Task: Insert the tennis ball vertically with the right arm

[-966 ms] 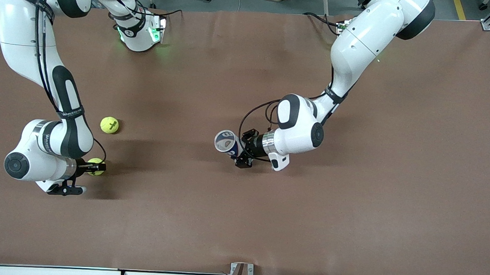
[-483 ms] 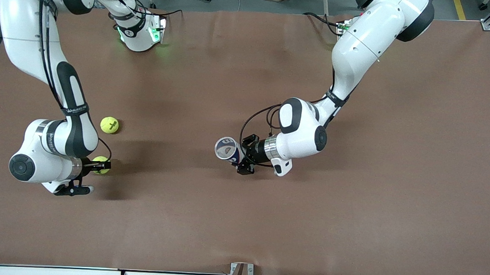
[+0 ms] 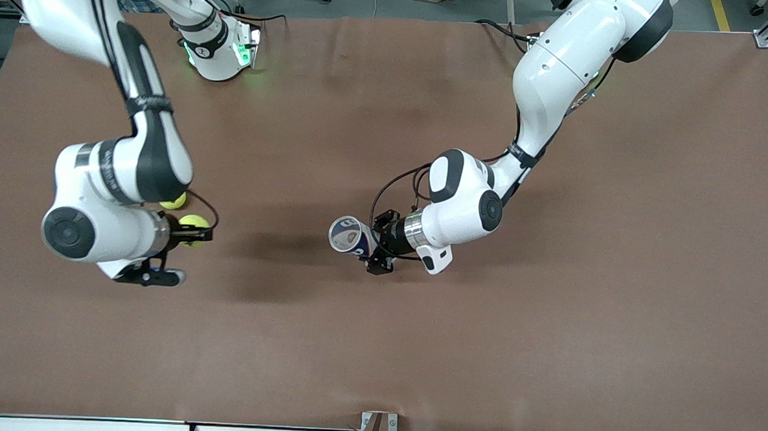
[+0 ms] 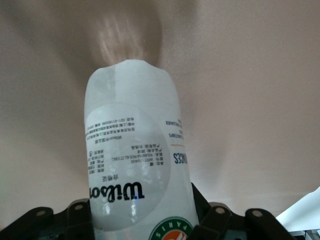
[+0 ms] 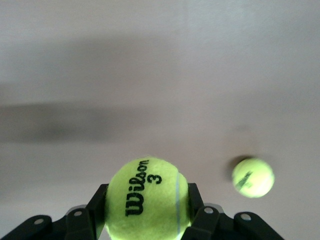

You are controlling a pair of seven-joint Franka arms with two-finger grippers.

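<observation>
Yellow "Wilson 3" tennis ball (image 5: 147, 200) gripped; clear "Wilson" can (image 4: 134, 175) held

High front camera faces both arm bases; each wrist camera looks closely along its claw at the table (image 3: 417, 346)

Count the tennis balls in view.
2: one tennis ball held in the right gripper above the table; the second ball lies on the table, partly hidden by the right arm.
</observation>
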